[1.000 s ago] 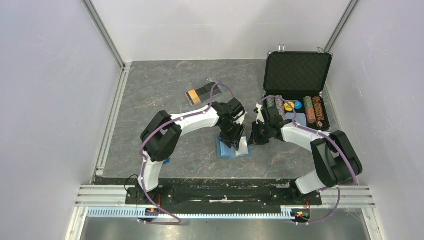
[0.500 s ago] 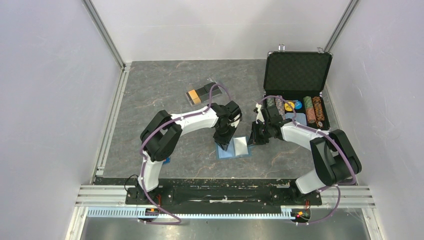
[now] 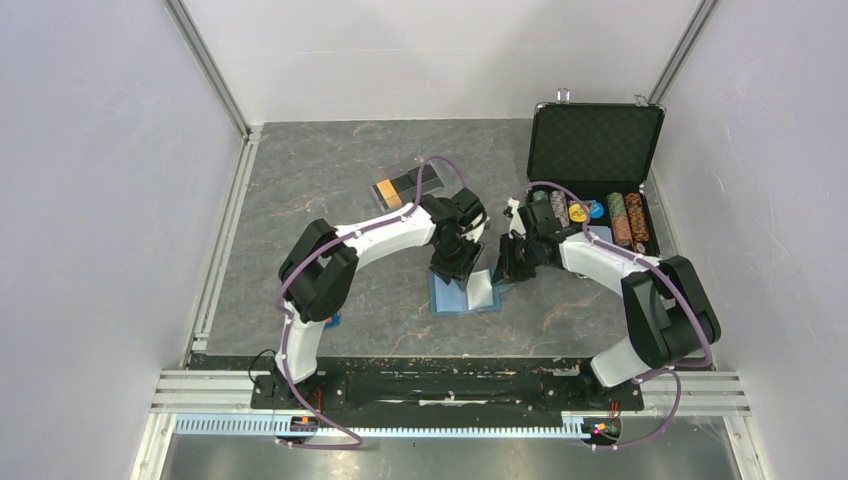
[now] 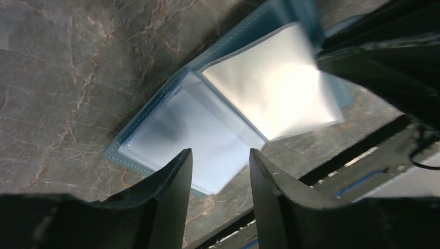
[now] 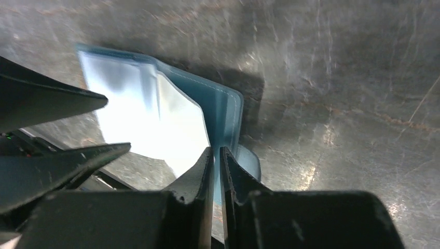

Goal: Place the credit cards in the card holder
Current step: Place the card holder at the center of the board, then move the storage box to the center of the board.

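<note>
Card holder: the teal-blue folding card holder [image 3: 462,298] lies open on the grey marbled surface [image 3: 300,200], nearest me. Its pale pockets face up and one clear leaf is lifted and glaring white.
Left claw: my left claw [image 4: 220,161] hangs over the open pockets, released, with nothing between its fingers.
Right claw: my right claw [image 5: 215,153] is clenched almost closed at the holder's right edge, by the snap tab. I cannot tell whether it pinches the cover or only presses on it.
Risk, holder: if that hold slips, I expect the cover to fold or skate, shutting the pockets.
Risk, crowding: the two claws are just beside each other, so a careless reach could knock them together.
Credit cards: the thin orange and black credit cards [image 3: 390,194] sit further off in a clear plastic tray [image 3: 405,174], well apart from the holder. Flat as they are, they may resist pinching or lift two together.
Chip case: the open black chip case [image 3: 595,150] stands farthest. A wide swing of my right arm could catch it.
</note>
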Action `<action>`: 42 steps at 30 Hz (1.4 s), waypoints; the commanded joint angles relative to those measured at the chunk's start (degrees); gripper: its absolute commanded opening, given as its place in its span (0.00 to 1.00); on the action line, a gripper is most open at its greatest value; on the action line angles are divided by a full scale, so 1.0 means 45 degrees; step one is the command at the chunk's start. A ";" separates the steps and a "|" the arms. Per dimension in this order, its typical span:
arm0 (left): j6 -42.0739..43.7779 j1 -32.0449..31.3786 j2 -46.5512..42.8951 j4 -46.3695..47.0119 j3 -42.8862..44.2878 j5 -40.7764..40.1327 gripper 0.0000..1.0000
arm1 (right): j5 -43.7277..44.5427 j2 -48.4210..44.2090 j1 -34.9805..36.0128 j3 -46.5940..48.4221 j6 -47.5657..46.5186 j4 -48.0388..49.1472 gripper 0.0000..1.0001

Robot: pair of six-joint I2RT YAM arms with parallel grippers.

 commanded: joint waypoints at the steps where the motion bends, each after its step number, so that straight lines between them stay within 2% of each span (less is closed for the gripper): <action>1: -0.0596 0.0708 -0.1391 0.0823 0.0757 0.1598 0.53 | -0.0126 -0.0549 0.0034 0.1467 -0.0074 -0.0609 0.15; 6: -0.2247 0.2220 -0.2329 0.3109 -0.0118 0.3739 0.57 | 0.0191 -0.0324 0.0026 0.2895 -0.0291 -0.1016 0.33; 12: -0.4229 0.5137 -0.2956 0.5629 -0.1785 0.4590 0.60 | 0.0084 0.1192 0.0032 0.4889 -0.0724 -0.1398 0.47; 17: -0.5117 0.7349 -0.2708 0.5643 -0.1748 0.3155 0.60 | -0.0119 0.1802 0.0035 0.5792 -0.0742 -0.1390 0.54; 20: -0.5211 0.8149 -0.1947 0.4399 -0.0681 0.1513 0.60 | -0.0142 0.1890 0.0033 0.5930 -0.0914 -0.1520 0.57; 24: -0.4792 0.8457 -0.0664 0.3399 0.0906 -0.0289 0.60 | -0.0302 0.1885 0.0032 0.5753 -0.1112 -0.1663 0.60; 29: -0.4500 0.8519 0.1384 0.1894 0.3184 -0.1004 0.58 | -0.0433 0.1803 0.0033 0.5448 -0.1175 -0.1683 0.61; 36: -0.4360 0.8499 0.2426 0.1314 0.3601 -0.1201 0.49 | -0.0488 0.1639 0.0011 0.5273 -0.1300 -0.1795 0.61; 39: -0.4111 0.8461 0.2372 0.1313 0.3273 -0.0980 0.41 | -0.0525 0.1580 -0.0028 0.5226 -0.1344 -0.1836 0.61; 42: -0.3807 0.8385 0.2114 0.1323 0.2885 -0.0917 0.27 | -0.0542 0.1571 -0.0046 0.5283 -0.1380 -0.1845 0.61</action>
